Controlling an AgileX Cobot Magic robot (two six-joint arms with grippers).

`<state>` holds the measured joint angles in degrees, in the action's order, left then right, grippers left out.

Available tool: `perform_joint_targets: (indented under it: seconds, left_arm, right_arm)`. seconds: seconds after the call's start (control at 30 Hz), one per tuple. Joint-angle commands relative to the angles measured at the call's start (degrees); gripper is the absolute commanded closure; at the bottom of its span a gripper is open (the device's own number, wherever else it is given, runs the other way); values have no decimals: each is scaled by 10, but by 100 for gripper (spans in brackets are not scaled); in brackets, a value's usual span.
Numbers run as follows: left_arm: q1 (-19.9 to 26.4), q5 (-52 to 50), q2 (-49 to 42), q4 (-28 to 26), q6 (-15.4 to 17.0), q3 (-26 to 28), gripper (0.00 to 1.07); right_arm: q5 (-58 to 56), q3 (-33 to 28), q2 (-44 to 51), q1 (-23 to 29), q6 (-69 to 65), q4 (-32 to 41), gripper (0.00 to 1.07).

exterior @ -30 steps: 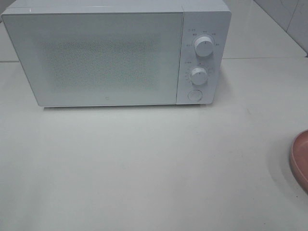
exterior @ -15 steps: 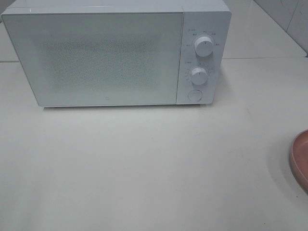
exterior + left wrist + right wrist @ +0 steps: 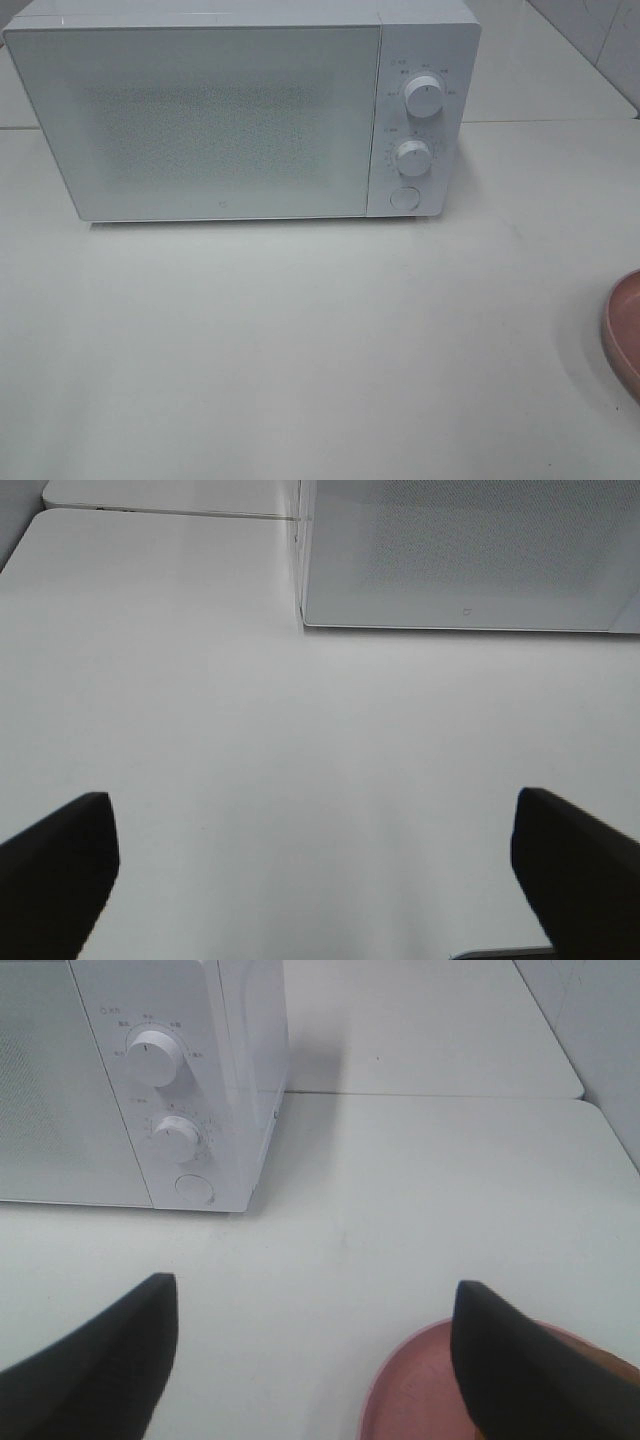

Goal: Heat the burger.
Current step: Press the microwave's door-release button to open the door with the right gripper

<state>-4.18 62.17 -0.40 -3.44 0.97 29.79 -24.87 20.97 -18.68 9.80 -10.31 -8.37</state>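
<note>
The left gripper (image 3: 312,800) is hanging with its fingers spread wide and nothing between them, and the right gripper (image 3: 315,1285) is hovering likewise parted and empty, with bare white table (image 3: 300,350) lying open around both. Beyond them the microwave (image 3: 220,110) is standing with its door (image 3: 200,120) shut, closing off its inside. The pink plate (image 3: 420,1390) is lying just below the right gripper, and a brown sliver past one finger is probably the burger (image 3: 605,1362) sitting on it, mostly hidden.
</note>
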Motion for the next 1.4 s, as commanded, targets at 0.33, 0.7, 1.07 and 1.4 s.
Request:
perform_joint_targets:
  seconds: [0.33,0.7,1.07,1.4]
  left_arm:
    - [-2,-7,-14,1,3,-2,7]
    - [-2,-7,-14,1,3,-2,7]
    - [-2,-7,-14,1,3,-2,7]
    - [-2,-7,-14,1,3,-2,7]
  right_arm:
    - [152,-47,-77,-2,1,-2,36]
    - [283,-49,-167,-2,-2,-1,36]
    - [401,-49,-285,-2,-29,-1,36]
    - [541,-49,-432,-2,-45,-1,36]
